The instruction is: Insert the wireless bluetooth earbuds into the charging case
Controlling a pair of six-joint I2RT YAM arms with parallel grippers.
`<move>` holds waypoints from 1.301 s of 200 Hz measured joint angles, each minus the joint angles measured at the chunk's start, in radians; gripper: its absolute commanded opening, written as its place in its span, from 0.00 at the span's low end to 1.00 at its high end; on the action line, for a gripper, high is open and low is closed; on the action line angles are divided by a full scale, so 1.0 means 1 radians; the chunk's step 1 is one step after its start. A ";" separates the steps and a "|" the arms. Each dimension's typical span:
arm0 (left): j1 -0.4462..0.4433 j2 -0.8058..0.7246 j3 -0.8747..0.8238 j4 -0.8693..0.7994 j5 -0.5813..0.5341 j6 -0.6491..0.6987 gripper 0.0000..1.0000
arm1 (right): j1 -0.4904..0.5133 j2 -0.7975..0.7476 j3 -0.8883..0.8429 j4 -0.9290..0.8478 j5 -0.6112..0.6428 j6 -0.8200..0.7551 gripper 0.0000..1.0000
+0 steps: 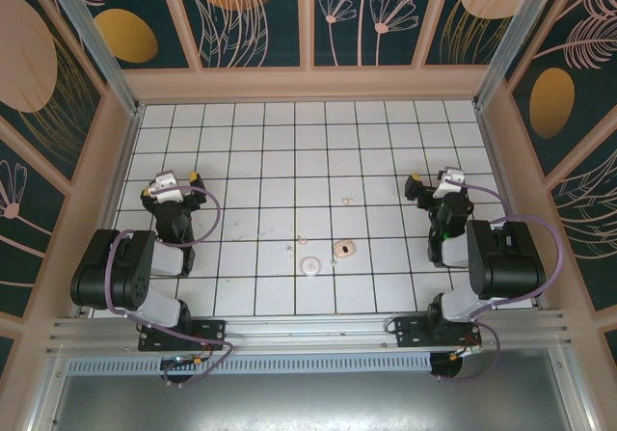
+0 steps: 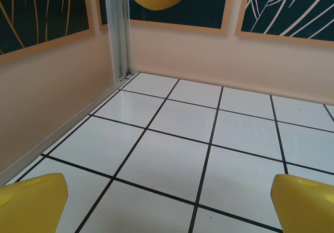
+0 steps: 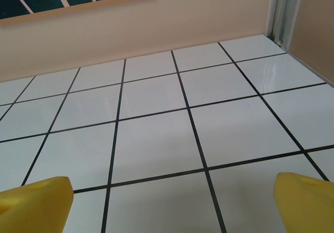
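Left pincer (image 1: 177,176) and right pincer (image 1: 429,177) both wide open, empty. Case (image 1: 344,250) sits mid-surface toward the near edge; right arm is nearer.

Both yellow plastic fingertips (image 2: 31,201) of my left claw (image 2: 167,207) run off the frame's bottom corners, and so do those of my right claw (image 3: 169,207). Between the claws, the tiny pale whitish earbuds (image 1: 347,201) are mere specks. The small pink-cream rounded-square case (image 1: 344,250) is too small for me to read its lid.
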 measured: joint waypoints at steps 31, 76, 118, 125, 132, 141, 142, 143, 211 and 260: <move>0.000 0.000 0.000 0.000 0.000 0.000 0.99 | 0.000 0.000 0.000 0.000 0.000 0.000 0.99; 0.000 0.000 0.000 0.000 0.000 0.000 0.99 | 0.000 0.000 0.000 0.000 0.000 0.000 0.99; 0.000 0.000 0.000 0.000 0.000 0.000 0.99 | 0.000 0.000 0.000 0.000 0.000 0.000 0.99; 0.000 0.000 0.000 0.000 0.000 0.000 0.99 | 0.000 0.000 0.000 0.000 0.000 0.000 0.99; 0.000 0.000 0.000 0.000 0.000 0.000 0.99 | 0.000 0.000 0.000 0.000 0.000 0.000 0.99; 0.000 0.000 0.000 0.000 0.000 0.000 0.99 | 0.000 0.000 0.000 0.000 0.000 0.000 0.99; 0.000 0.000 0.000 0.000 0.000 0.000 0.99 | 0.000 0.000 0.000 0.000 0.000 0.000 0.99; 0.000 0.000 0.000 0.000 0.000 0.000 0.99 | 0.000 0.000 0.000 0.000 0.000 0.000 0.99; 0.000 0.000 0.000 0.000 0.003 0.000 0.89 | 0.000 0.000 0.000 -0.001 -0.018 0.000 0.99; 0.000 -0.082 0.084 -0.207 0.036 0.002 0.86 | 0.000 -0.061 0.102 -0.217 -0.050 -0.005 0.99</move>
